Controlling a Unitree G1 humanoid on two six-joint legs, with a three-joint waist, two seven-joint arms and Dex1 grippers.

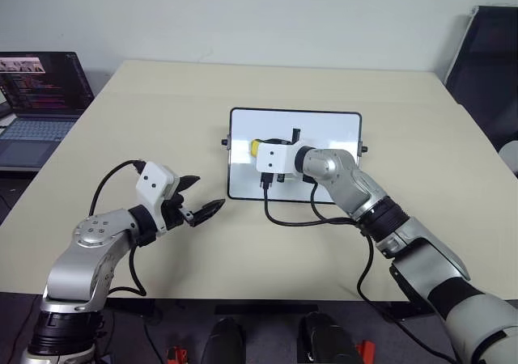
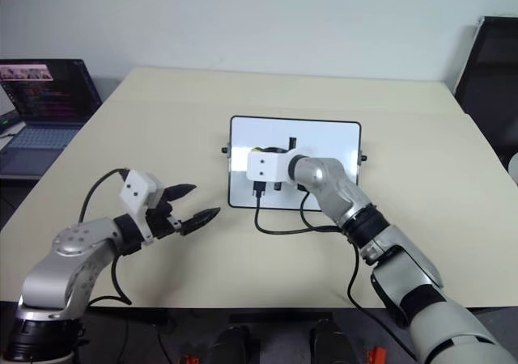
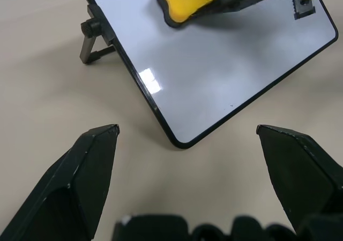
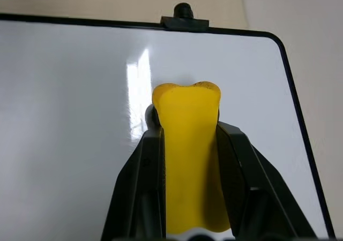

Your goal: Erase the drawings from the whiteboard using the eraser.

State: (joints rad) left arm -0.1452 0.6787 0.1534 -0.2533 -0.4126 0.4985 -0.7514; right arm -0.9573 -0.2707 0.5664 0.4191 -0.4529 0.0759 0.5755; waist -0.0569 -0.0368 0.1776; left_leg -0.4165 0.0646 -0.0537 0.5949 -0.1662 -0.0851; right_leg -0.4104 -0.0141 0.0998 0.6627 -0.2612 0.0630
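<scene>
Right gripper [image 4: 185, 160]: its two black fingers are clamping the eraser from either side, in a firm pinch.
Eraser [image 4: 187, 144]: the yellow block is sticking out ahead of the fingers and pressing its dark underside toward the board, over the left part of the white surface as the head camera sees it.
Whiteboard [image 1: 340, 129]: it is lying near the middle of the table, propped on small black side knobs, its glossy face catching a reflection just beside the eraser.
Drawings: no blue marks are showing on the bare parts of the board; whether any are hiding beneath the eraser or the arm cannot be told.
Left gripper [image 1: 201, 199]: it is hovering with fingers spread wide and empty, near the board's lower left corner but apart from it.
Table [image 1: 146, 105]: a pale tabletop is carrying the board; a laptop [image 1: 40, 97] is sitting open at the far left, well apart.
Step in hand: the robot appears to be wiping, probably late in the job.
Next move: it is calling for lifting the eraser off the board and carrying it away to the right, clear of the board.
</scene>
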